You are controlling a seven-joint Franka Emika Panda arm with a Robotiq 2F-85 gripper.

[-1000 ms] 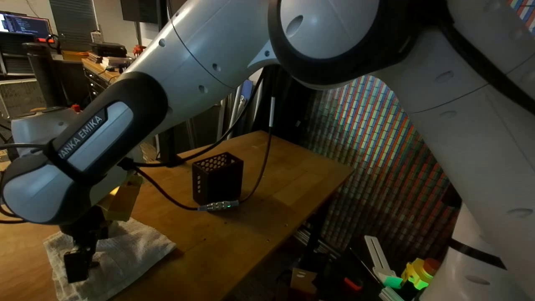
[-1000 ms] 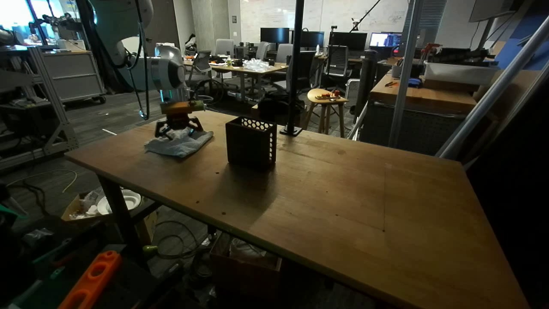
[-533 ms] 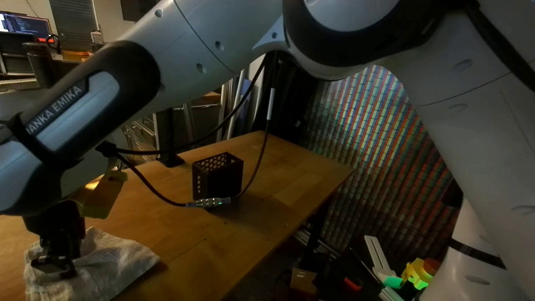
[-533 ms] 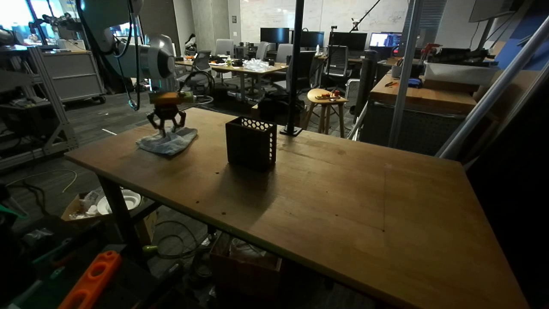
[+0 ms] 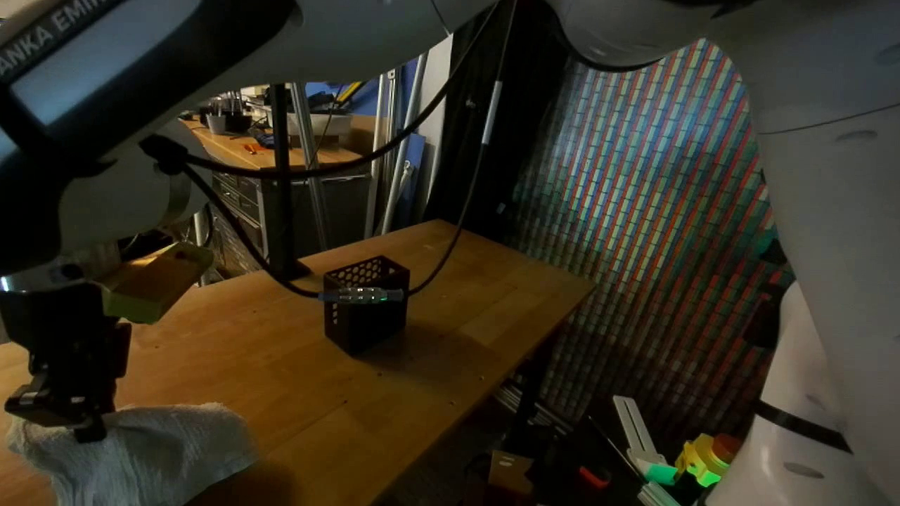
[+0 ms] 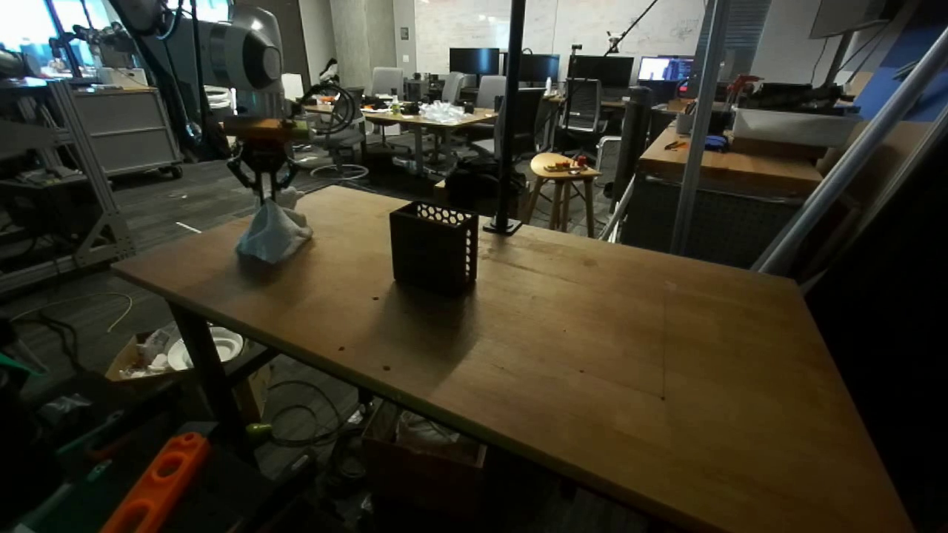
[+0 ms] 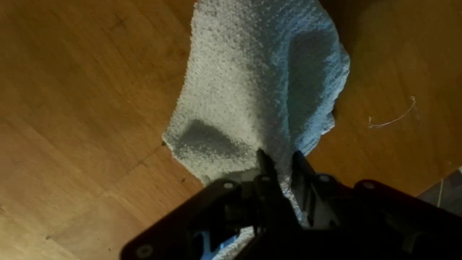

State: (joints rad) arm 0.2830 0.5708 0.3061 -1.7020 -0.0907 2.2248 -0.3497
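Note:
A pale grey-white towel (image 6: pixel 272 233) hangs in a peaked, folded shape from my gripper (image 6: pixel 266 198) at the far left part of the table. In the wrist view, the gripper (image 7: pixel 278 154) has its two fingers close together, with a gathered fold of the towel (image 7: pixel 227 79) pinched between them. An exterior view shows the towel (image 5: pixel 169 450) draping below the dark fingers (image 5: pixel 90 427). Whether its lowest edge still touches the wood cannot be told.
A black bin (image 6: pixel 433 248) with hexagonal holes stands on the wooden table (image 6: pixel 563 348), to one side of the towel. Behind it rises a black post (image 6: pixel 509 111). A cable with a metal connector (image 5: pixel 362 295) loops from the arm, in front of the bin in that view.
The fingers have closed from wide apart onto the towel. The gripper has risen, and the towel, flat on the table before, is now pulled up into a peak.

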